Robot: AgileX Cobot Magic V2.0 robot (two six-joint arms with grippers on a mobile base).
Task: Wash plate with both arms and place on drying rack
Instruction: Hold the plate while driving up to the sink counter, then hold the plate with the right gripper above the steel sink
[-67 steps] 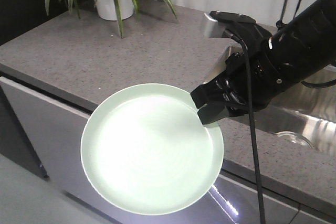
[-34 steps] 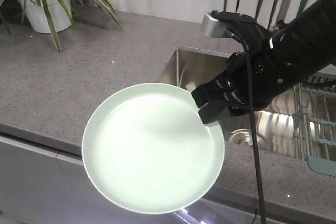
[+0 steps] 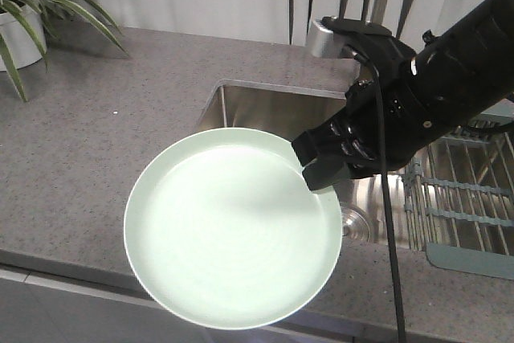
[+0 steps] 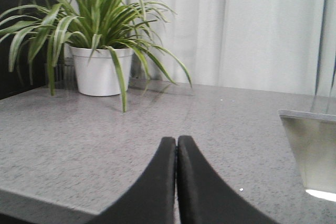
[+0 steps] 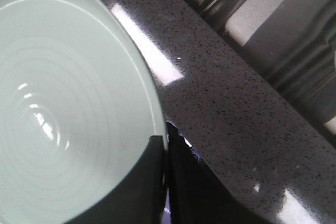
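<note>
While the right gripper (image 3: pixel 313 173) pinches the plate (image 3: pixel 229 238), left gripper (image 4: pixel 177 179) closed empty, carry it level to the sink (image 3: pixel 265 110).

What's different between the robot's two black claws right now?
The right gripper is clamped on the rim of the plate, holding it over the countertop; the left gripper is shut on nothing. The right one sits by the sink; the left one faces a potted plant. Both are black, with jaws closed.
</note>
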